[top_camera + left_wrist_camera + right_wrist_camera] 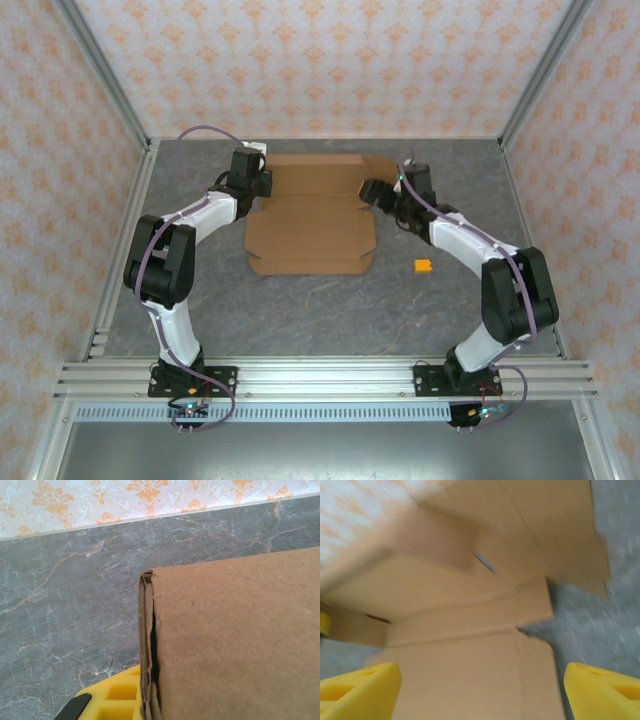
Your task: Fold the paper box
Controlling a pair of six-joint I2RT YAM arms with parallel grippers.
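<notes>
The paper box (310, 235) lies partly folded in the middle of the table, brown cardboard with a flat front panel and raised back flaps. My left gripper (252, 185) is at its left edge, shut on the upright doubled side wall (146, 645). One yellow finger (112, 700) shows left of that wall; the other is hidden behind the cardboard. My right gripper (378, 190) hovers over the box's right end, open. Its yellow fingers (360, 690) stand wide apart above the flat cardboard (470, 630) with nothing between them.
A tiny orange block (423, 265) lies on the grey table right of the box. Aluminium frame posts and patterned walls close in the table (330, 310) on three sides.
</notes>
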